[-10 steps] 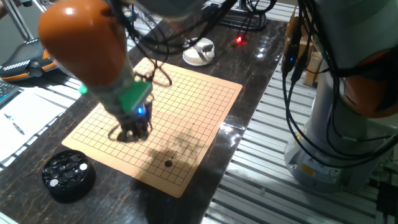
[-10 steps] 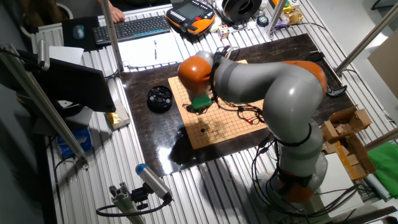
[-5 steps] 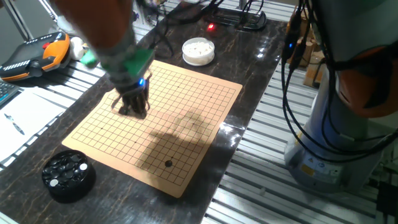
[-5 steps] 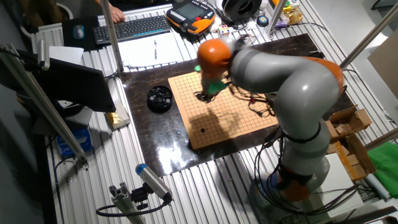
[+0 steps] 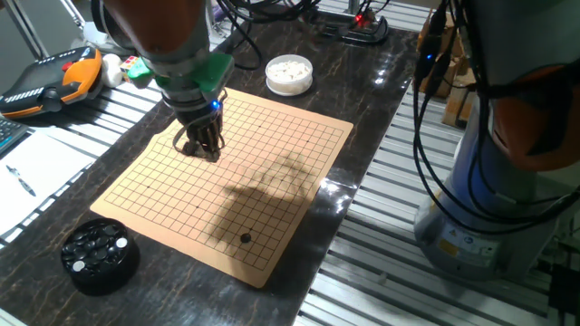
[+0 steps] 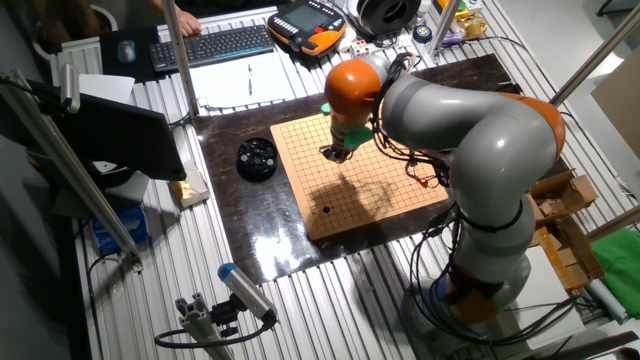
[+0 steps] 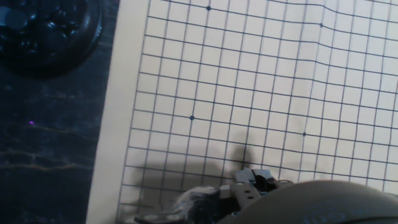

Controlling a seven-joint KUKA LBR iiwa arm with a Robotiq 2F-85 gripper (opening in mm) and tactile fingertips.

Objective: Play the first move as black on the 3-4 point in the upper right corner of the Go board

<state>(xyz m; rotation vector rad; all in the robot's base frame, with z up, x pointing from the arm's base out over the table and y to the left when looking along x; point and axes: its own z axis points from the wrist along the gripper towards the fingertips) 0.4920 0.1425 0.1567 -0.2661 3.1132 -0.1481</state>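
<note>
- A black stone point(image 5: 245, 238) lies on the Go board point(image 5: 299, 136), a few lines in from a board corner on the black-stone bowl's side; in the other fixed view it shows at point(image 6: 326, 209). Judged from that, the move may already be made.
- The hand point(image 5: 201, 147) hangs clear above the board, well away from the stone and toward the far side, where the white-stone bowl point(image 5: 289, 73) sits off the board.
- The hand is closed: the fingers are shut, with nothing between them.
- Risk: if the hand comes down low, a sideways sweep could scrape the board or shift it on the table point(image 5: 381, 100), and then the stone would slide off its crossing. The loose cables point(image 6: 415, 175) hanging over the board could also drag.
- Risk: the stone is small and glossy, so a slight bump of the board could send it skidding.
- The hand view is partly filled by a grey blur; it shows grid lines and the black-stone bowl point(image 7: 50, 28) at the board's edge, but not the stone.
- Whether the stone sits exactly on the 3-4 crossing is too fine to count.
</note>
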